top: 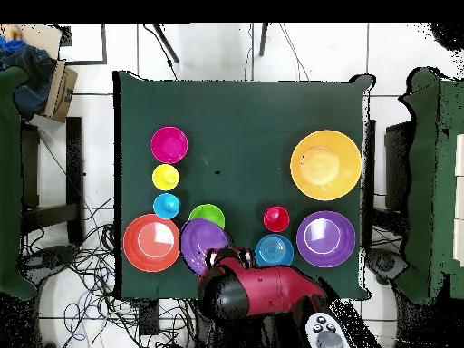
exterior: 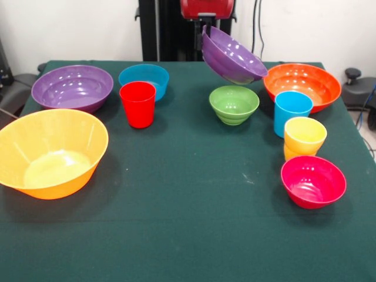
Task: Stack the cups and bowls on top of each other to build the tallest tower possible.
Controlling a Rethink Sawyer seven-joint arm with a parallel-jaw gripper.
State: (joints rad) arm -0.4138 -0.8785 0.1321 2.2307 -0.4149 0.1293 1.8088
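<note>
Your gripper (exterior: 207, 29) grips the tilted purple bowl (exterior: 234, 57) aloft near the far edge; level it before lowering onto another bowl.

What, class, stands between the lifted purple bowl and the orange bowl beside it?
Nothing visible does. The lifted purple bowl hangs tilted from the gripper, above the green bowl; the cloth across to the orange bowl is bare.

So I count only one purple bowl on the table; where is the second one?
In the front view the second purple bowl hangs tilted in the air at the far side, held up by the claw, just above the green bowl and left of the orange bowl.
</note>
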